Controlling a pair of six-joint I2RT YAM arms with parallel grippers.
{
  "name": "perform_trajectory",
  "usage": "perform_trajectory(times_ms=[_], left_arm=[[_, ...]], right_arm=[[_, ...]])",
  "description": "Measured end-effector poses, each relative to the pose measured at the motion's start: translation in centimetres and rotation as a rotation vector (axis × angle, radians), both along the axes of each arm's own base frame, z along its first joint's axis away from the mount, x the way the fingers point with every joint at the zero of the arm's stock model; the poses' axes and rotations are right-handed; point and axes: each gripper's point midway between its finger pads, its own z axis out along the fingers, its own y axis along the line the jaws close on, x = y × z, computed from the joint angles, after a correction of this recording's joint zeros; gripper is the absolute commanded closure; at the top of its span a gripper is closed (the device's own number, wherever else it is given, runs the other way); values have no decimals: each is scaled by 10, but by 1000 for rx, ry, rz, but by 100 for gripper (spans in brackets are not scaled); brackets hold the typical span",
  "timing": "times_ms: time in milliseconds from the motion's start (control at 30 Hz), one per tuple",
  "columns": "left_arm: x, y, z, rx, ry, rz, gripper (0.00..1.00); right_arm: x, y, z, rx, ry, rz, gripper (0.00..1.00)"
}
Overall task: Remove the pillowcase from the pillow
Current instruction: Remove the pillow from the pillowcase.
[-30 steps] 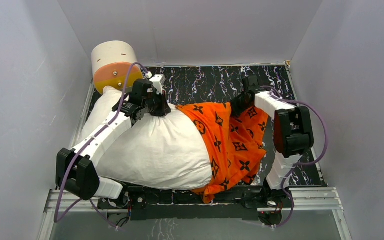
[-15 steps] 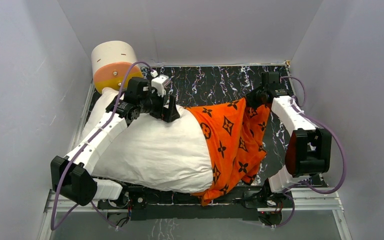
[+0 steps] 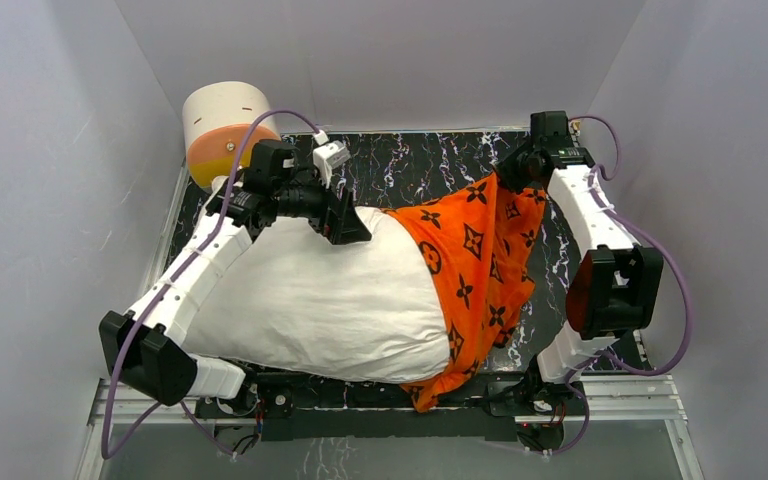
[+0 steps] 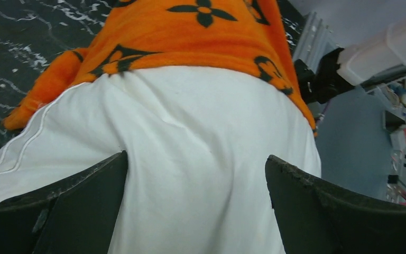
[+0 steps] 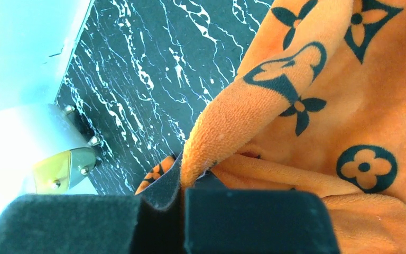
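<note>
The plump white pillow (image 3: pixel 330 300) lies across the floor, its right end still inside the orange pillowcase (image 3: pixel 475 265) printed with black motifs. My right gripper (image 3: pixel 513 175) is shut on a fold of the pillowcase (image 5: pixel 227 132) at the far right and holds it stretched up and away from the pillow. My left gripper (image 3: pixel 345 220) stands wide open over the pillow's far top edge; in its wrist view the two black fingers (image 4: pixel 84 201) straddle bare white pillow (image 4: pixel 201 174), with the pillowcase (image 4: pixel 190 32) beyond.
A cream-and-orange cylinder (image 3: pixel 225 130) stands in the far left corner. Grey walls close in on the left, back and right. Black marbled floor (image 3: pixel 430 165) shows behind the pillow. A metal rail runs along the near edge.
My left gripper has let go of the pillow and opened wide. My right gripper closed on the pillowcase and pulled it toward the far right corner, sliding the cover further off the pillow.
</note>
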Motion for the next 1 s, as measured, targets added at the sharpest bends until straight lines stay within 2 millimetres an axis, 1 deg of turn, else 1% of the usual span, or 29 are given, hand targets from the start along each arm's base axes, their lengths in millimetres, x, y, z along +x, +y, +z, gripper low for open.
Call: perform_trajectory(times_ms=[67, 100, 167, 233, 267, 300, 333, 367, 400, 433, 500, 567, 633, 700, 767, 833, 900, 933, 967, 1000], left_arm=[[-7, -8, 8, -47, 22, -62, 2], [-9, -11, 7, -58, 37, -84, 2], [-10, -13, -4, -54, 82, -107, 2], [-5, -15, -23, -24, 133, -108, 2], [-2, -15, -32, -6, 153, -100, 6], [2, -15, -44, 17, 173, -89, 16], [5, -15, -52, 37, 185, -79, 30], [8, -15, -59, 55, 192, -68, 43], [12, -14, -64, 73, 192, -52, 54], [14, -13, -67, 85, 192, -35, 67], [22, -8, -74, 128, 177, 25, 98], [30, -1, -79, 173, 152, 105, 100], [37, 7, -78, 201, 125, 186, 100], [43, 16, -75, 209, 103, 262, 100], [48, 25, -70, 198, 89, 324, 100], [54, 34, -67, 188, 82, 375, 100], [59, 39, -66, 183, 80, 407, 100], [62, 41, -66, 182, 79, 421, 100], [64, 43, -66, 182, 80, 432, 100], [65, 44, -67, 183, 84, 441, 100]], right_arm=[[2, 0, 3, 9, -8, 7, 100], [2, 0, 4, 14, -10, 10, 100], [3, 1, 4, 23, -10, 17, 100], [2, 2, 3, 32, -8, 25, 100], [3, 3, 3, 35, -5, 29, 100], [3, 4, 3, 39, -4, 34, 100], [4, 5, 3, 40, -4, 39, 100], [4, 5, 3, 38, -4, 43, 100], [6, 5, 5, 34, -5, 46, 100], [6, 4, 7, 25, -5, 47, 100], [9, -2, 15, -15, -3, 39, 100], [12, -14, 27, -74, -17, 10, 100], [16, -34, 43, -140, -44, -49, 100], [17, -54, 52, -165, -62, -104, 100], [12, -88, 57, -157, -71, -179, 100], [2, -128, 58, -144, -78, -272, 100], [-7, -157, 56, -145, -76, -338, 100], [-10, -166, 56, -145, -79, -358, 100], [-11, -168, 56, -144, -83, -359, 98], [-12, -165, 54, -136, -87, -348, 92]])
